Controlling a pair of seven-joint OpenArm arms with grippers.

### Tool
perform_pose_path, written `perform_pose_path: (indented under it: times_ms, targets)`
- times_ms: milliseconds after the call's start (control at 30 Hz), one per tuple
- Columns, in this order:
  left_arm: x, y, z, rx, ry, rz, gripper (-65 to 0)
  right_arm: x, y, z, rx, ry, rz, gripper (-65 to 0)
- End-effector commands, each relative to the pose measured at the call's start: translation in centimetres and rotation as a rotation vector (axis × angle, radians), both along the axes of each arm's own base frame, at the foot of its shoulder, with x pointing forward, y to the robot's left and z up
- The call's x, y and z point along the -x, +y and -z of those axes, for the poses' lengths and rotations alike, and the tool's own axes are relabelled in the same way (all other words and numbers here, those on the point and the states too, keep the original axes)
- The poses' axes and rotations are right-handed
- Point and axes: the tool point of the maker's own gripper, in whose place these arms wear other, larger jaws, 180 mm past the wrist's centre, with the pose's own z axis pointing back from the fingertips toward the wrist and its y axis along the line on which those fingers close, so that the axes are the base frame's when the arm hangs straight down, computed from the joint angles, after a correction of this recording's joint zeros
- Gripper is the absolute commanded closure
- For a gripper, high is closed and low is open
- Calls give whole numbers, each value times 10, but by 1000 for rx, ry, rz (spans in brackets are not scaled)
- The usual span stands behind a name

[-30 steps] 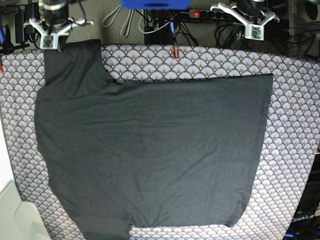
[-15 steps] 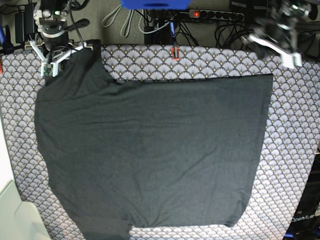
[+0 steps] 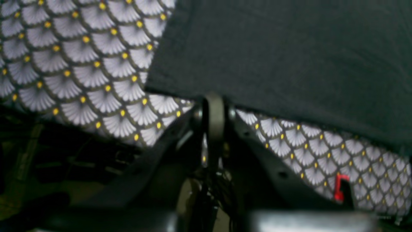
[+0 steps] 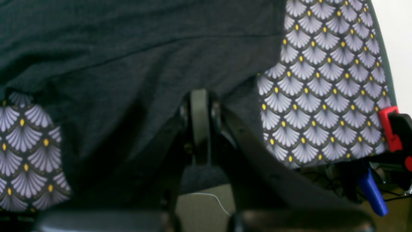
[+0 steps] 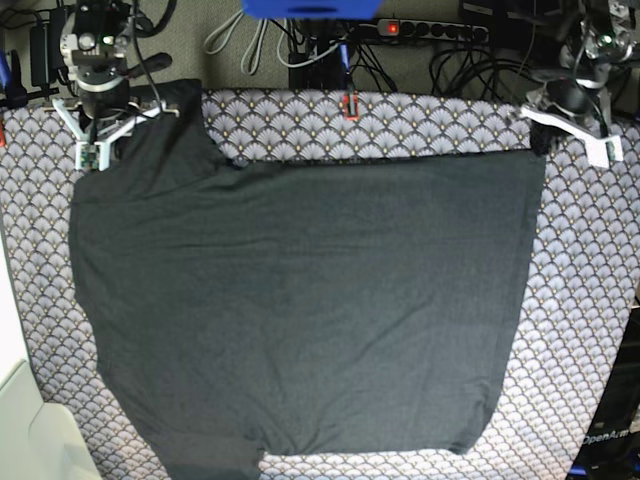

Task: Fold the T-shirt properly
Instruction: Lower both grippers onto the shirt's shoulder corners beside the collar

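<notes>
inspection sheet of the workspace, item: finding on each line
surface: scale-patterned cloth, flat where it shows
job's things: dark shirt, spread out, light creases, one sleeve sticking out at the far edge, near the right hand
clutter: red and black clip at the cloth's far edge
hands: left hand shut, at the shirt's edge near a corner; right hand shut, over the sleeve side
cables: thin pale cable looped beyond the cloth
surroundings: white panel beside the cloth

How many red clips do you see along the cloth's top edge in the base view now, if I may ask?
At least 1: a red clip at the middle. Others may be hidden behind the grippers.
</notes>
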Motion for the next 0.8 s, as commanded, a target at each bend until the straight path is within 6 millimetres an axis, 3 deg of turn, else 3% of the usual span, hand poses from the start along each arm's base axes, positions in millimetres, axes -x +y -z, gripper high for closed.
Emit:
perform_pose_path:
  times_ms: [0, 167, 433, 767]
  targets:
    - [-4, 1, -8, -11, -26, 10, -4, 1, -8, -5, 6, -8, 31, 0]
    - [-2, -1, -7, -10, -17, 18, -4, 6, -29, -2, -145, 14, 216, 0]
    - [-2, 1, -7, -10, -18, 13, -4, 0, -27, -8, -211, 58, 53, 0]
    - [3, 0, -5, -5, -7, 10, -4, 7, -37, -4, -211, 136, 74, 0]
